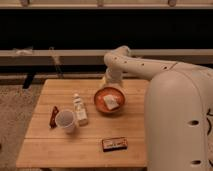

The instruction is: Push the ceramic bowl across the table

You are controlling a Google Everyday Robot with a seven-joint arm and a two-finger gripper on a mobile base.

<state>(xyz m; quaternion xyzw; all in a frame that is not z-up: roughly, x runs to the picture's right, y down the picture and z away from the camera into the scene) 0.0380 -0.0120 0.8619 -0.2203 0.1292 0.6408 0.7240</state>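
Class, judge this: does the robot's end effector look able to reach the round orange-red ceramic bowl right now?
Probably yes. The end effector hangs at the far rim of the round orange-red ceramic bowl, with nothing between them; the white translucent plastic cup stands well aside.

1 high camera looks down across table [45,145]; gripper [106,80] at far edge.

Orange-red ceramic bowl [99,96] upright on wooden table [70,145], gripper [106,81] just behind.
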